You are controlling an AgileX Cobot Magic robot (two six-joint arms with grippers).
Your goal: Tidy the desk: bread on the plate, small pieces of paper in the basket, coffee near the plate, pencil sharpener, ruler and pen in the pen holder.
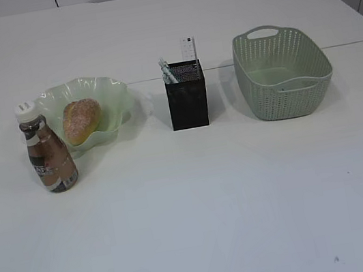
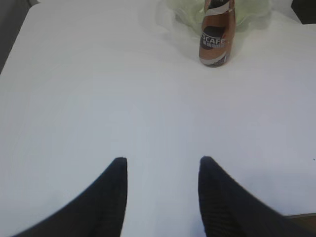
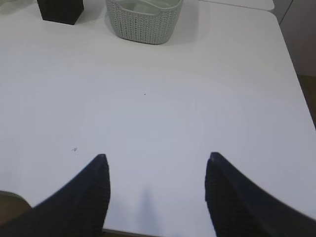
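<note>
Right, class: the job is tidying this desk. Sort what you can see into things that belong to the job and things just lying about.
Belonging to the job:
bread on the plate
coffee beside the plate
pen holder with the ruler and a pen standing in it
basket
desk

Just lying about:
nothing that shows; only tiny dark specks on the desk

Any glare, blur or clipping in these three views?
Exterior view: even light, soft shadows beside the pen holder and basket, sharp. Left wrist view: desk nearly blown out, coffee cut off at the top, fingers blurry. Right wrist view: basket clipped by the top edge.
</note>
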